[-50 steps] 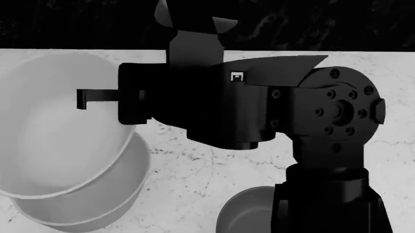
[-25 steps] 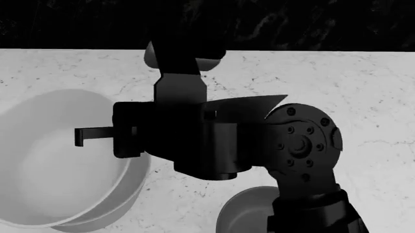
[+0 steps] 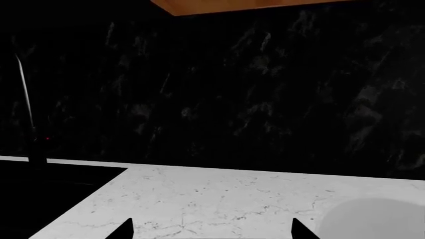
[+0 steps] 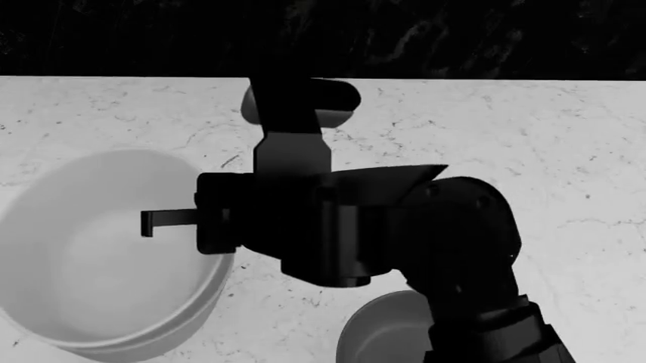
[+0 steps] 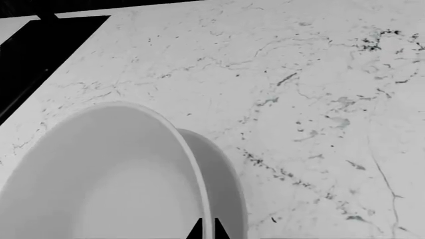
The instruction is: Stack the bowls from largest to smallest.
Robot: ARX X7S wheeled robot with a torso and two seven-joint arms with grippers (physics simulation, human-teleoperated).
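The medium light grey bowl [image 4: 91,257] sits low inside the wide light grey bowl [image 4: 187,324] at the left of the counter. My right gripper [image 4: 150,223] is shut on the medium bowl's near rim. In the right wrist view its fingertips [image 5: 194,230] pinch that rim, with the medium bowl [image 5: 106,184] on one side and the wide bowl's wall [image 5: 226,189] on the other. The small dark bowl [image 4: 379,333] stands at the front, partly hidden by my right arm. My left gripper [image 3: 212,231] is open over bare counter, holding nothing.
White marble counter [image 4: 565,151] runs back to a black wall [image 4: 454,38]. A dark sink recess [image 3: 40,199] lies off one end. A faint pale rounded shape [image 3: 371,219] shows by the left gripper. My right arm [image 4: 404,242] blocks the middle of the head view.
My right gripper has come down with the medium bowl, from well above the wide bowl to low inside it. The dark bowl has not moved.
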